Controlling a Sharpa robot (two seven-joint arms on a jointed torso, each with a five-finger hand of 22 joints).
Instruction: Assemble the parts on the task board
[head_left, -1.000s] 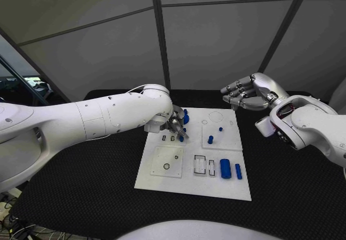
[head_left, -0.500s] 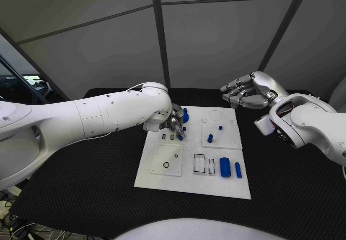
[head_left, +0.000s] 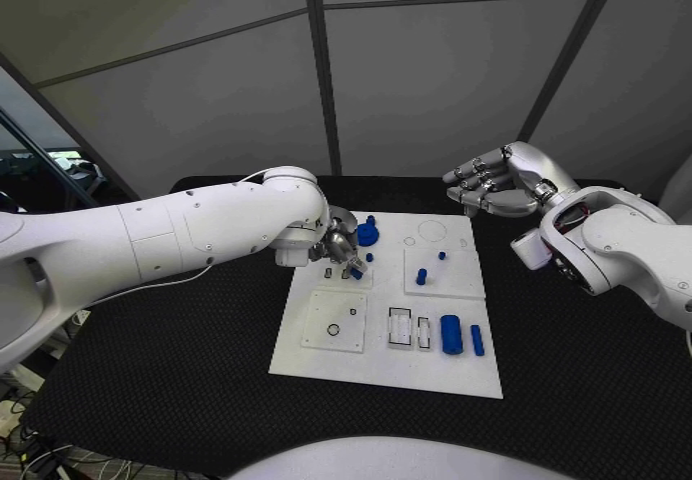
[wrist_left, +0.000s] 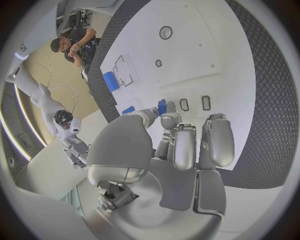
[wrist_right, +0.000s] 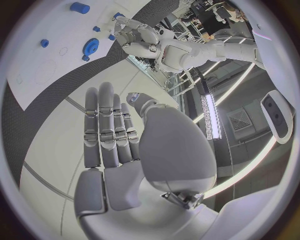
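Left silver hand (head_left: 340, 247) is pinching a small stiff blue plastic peg (wrist_left: 162, 106) at the white task board's (head_left: 433, 370) far-left slots — probably light and slick, best taken by its sides — while the right silver hand (head_left: 490, 186) is hovering open-fingered, far right.

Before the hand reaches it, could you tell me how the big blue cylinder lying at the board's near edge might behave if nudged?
The big blue cylinder lies on its side on the smooth task board, so it would probably roll. It looks rigid and likely light.
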